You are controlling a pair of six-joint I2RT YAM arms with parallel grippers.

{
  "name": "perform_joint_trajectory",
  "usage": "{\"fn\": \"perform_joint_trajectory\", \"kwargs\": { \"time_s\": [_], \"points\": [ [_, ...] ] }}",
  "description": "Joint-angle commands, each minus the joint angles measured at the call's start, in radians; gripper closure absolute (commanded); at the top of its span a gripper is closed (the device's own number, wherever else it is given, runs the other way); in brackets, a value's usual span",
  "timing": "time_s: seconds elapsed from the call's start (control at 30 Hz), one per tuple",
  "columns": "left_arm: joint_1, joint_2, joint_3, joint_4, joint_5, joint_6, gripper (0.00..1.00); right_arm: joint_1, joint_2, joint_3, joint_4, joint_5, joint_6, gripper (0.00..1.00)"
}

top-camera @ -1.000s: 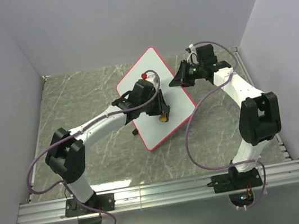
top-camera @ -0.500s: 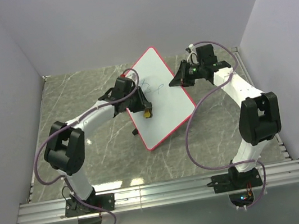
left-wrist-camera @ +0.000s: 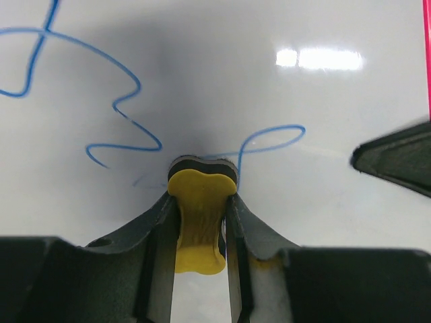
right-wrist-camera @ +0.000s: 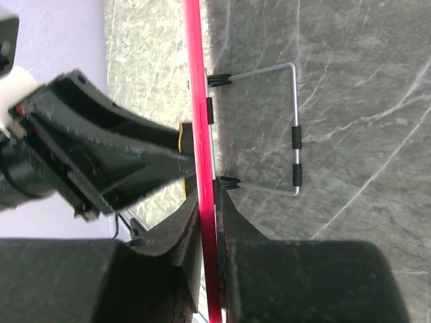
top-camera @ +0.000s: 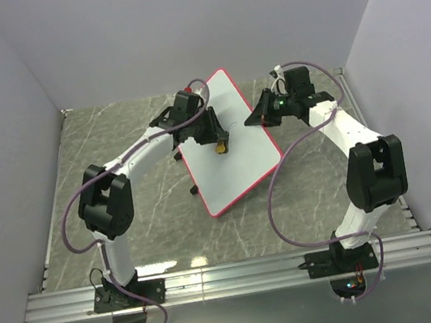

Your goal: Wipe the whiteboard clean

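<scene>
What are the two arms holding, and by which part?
The left end effector pinches a small yellow eraser block by its sides; the right end effector clamps the red-rimmed whiteboard by its edge.

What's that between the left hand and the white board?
A small yellow eraser, pinched in the left hand against the whiteboard, seen in the left wrist view.
</scene>
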Motion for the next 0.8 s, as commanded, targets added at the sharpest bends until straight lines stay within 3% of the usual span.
{"fn": "perform_joint_trajectory", "kwargs": {
  "time_s": [0.0, 0.23, 0.4, 0.77],
  "points": [
    [0.024, 0.103, -0.003, 0.048, 0.046, -0.004, 1.00, 0.059, -0.019, -0.015, -0.087, -0.008, 0.030, 1.00],
    [0.154, 0.169, -0.001, 0.028, 0.016, -0.002, 1.00, 0.059, -0.010, 0.030, -0.144, 0.000, 0.007, 1.00],
    [0.162, 0.190, 0.002, 0.034, 0.038, 0.005, 1.00, 0.061, -0.013, 0.050, -0.158, 0.009, 0.003, 1.00],
    [-0.022, 0.071, -0.038, 0.054, 0.102, 0.025, 1.00, 0.061, -0.028, 0.019, -0.114, 0.028, 0.044, 1.00]
  ]
}}
